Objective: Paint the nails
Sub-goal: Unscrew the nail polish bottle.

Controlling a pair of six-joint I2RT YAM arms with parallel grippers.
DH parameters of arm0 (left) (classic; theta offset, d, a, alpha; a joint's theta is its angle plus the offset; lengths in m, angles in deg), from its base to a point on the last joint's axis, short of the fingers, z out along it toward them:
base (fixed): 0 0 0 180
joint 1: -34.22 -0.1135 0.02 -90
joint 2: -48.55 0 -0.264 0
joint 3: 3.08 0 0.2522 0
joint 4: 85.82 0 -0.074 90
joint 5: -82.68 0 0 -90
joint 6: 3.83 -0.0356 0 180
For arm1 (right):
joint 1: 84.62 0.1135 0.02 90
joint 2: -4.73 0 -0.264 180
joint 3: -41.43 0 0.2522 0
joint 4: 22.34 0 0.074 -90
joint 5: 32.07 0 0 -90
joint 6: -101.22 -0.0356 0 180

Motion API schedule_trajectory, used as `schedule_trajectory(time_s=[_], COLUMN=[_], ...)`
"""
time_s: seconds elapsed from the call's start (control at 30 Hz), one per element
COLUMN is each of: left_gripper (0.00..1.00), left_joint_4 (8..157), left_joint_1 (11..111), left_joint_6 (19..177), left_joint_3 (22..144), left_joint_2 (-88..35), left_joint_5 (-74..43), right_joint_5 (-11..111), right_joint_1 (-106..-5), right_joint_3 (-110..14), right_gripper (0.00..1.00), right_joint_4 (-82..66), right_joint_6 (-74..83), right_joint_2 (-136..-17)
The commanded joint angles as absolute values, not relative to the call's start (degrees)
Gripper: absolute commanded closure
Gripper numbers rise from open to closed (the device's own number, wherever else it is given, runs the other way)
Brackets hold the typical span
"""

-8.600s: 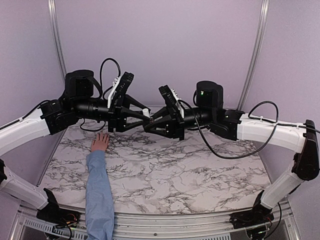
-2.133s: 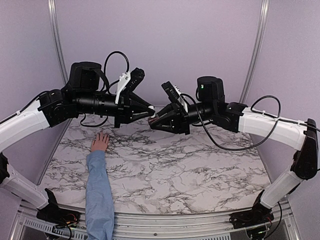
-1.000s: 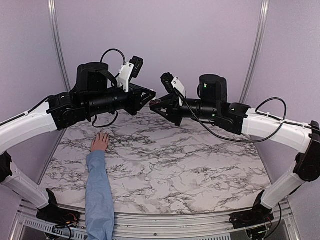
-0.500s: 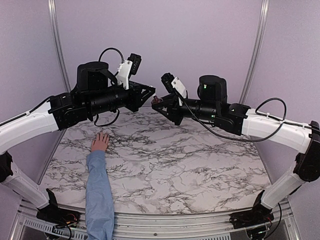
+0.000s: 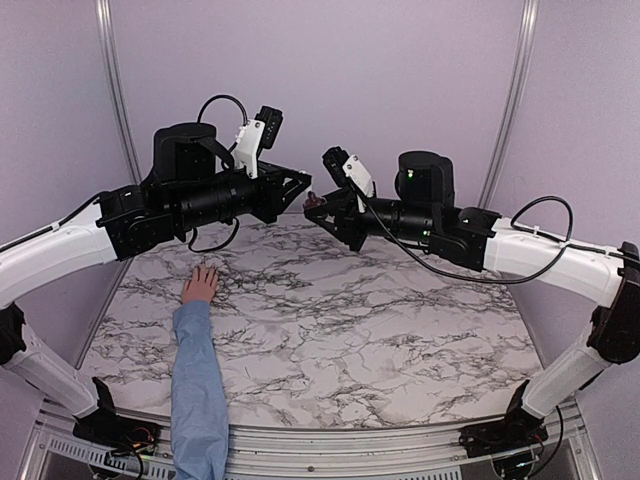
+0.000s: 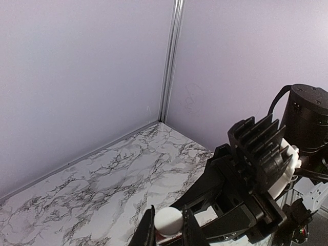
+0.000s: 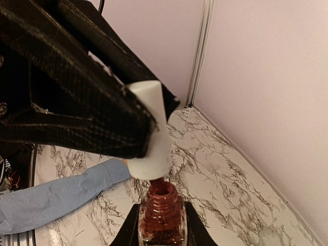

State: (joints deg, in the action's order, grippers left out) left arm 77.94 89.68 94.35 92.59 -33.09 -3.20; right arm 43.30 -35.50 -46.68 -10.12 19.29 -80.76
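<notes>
The nails (image 5: 205, 270) tip a hand (image 5: 201, 286) lying flat on the table (image 5: 400, 330), left, well below both grippers. Left gripper (image 6: 169, 226) pinches the cap (image 7: 149, 130); right gripper (image 7: 161, 233) clamps the bottle (image 7: 161, 211). Draw the cap straight off, wiping excess on the neck.

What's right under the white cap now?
The open neck of the bottle, gripped by the right gripper, sits directly below the cap, which the left gripper grips. The brush is hidden; I cannot tell whether it is inside the neck.
</notes>
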Motion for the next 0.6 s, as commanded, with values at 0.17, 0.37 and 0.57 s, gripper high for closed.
schedule_trajectory(time_s=[0.17, 0.37, 0.57], left_gripper=[1.00, 1.00, 1.00], left_joint_4=[79.4, 79.5, 79.5], left_joint_1=[89.9, 89.9, 89.9], left_joint_6=[94.3, 93.5, 92.9], left_joint_3=[92.0, 91.5, 91.3], left_joint_2=[-31.8, -31.6, -31.3], left_joint_5=[-4.5, -3.7, -1.2], right_joint_5=[45.5, 45.2, 45.1], right_joint_1=[-36.1, -36.0, -36.1], right_joint_3=[-47.3, -47.5, -47.4], right_gripper=[1.00, 1.00, 1.00], right_joint_4=[-11.0, -10.9, -10.9], right_joint_6=[20.0, 20.4, 20.5], right_joint_2=[-79.7, -80.1, -80.1])
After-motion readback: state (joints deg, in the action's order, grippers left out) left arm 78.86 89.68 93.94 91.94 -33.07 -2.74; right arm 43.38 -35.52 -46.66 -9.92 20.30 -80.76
